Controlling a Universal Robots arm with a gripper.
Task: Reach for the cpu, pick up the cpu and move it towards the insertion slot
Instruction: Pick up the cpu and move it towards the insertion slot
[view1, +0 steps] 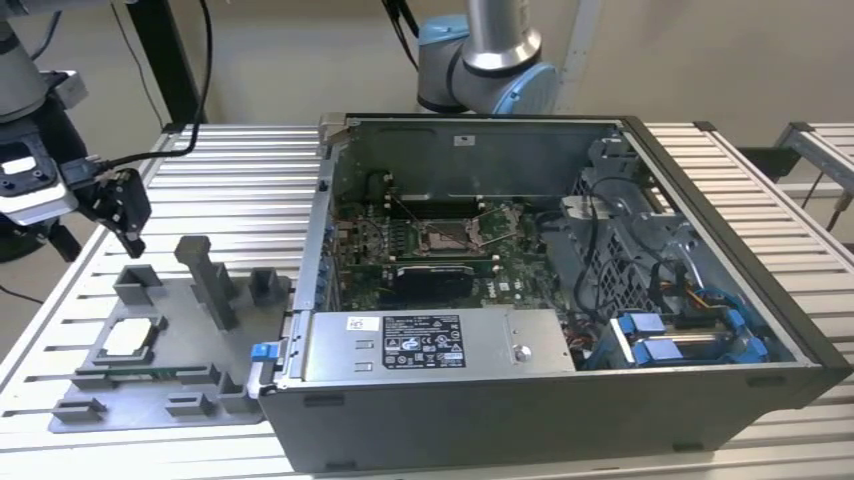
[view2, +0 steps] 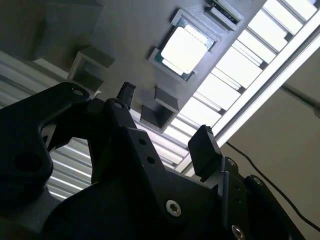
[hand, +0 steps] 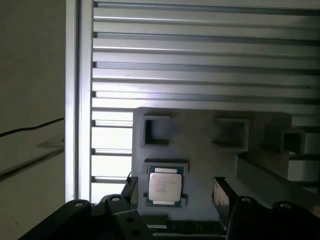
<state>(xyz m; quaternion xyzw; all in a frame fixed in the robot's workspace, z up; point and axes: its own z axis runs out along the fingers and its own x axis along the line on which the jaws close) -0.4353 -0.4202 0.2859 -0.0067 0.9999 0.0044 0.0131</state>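
At the exterior view's left edge the arm carrying the black two-fingered gripper (view1: 127, 225) is cut off by the frame, and its fingers are hard to tell apart from the dark body. In both wrist views the gripper's own black housing hides the near part of the scene. The second wrist view shows the gripper (view2: 165, 117) released, its two fingers (view2: 202, 142) spread wide with nothing between them; the first wrist view shows the gripper (hand: 175, 184) likewise

The one cpu (view1: 127, 340), a small flat square chip with a pale silvery top and thin green edge, lies in a shallow pocket of the flat grey plastic fixture plate (view1: 147, 395), below the gripper and apart from it. In the first wrist view the cpu (hand: 165, 186) lines up between the two fingers, nearer one of them; in the second wrist view the cpu (view2: 184, 50) lies beyond the fingertips

The plate rests on a pale slatted metal table (view1: 227, 190) and bears one tall grey upright post (view1: 211, 285)

Toward the exterior view's right stands one open dark grey computer case (view1: 534, 420). Inside it is the one insertion slot (view1: 447, 238), a square silver-framed socket with a dark centre on a green board, well apart from the cpu; its wire lever is hard to make out. Behind the case, one silver-and-blue arm base (view1: 487, 60) is cut off at the top
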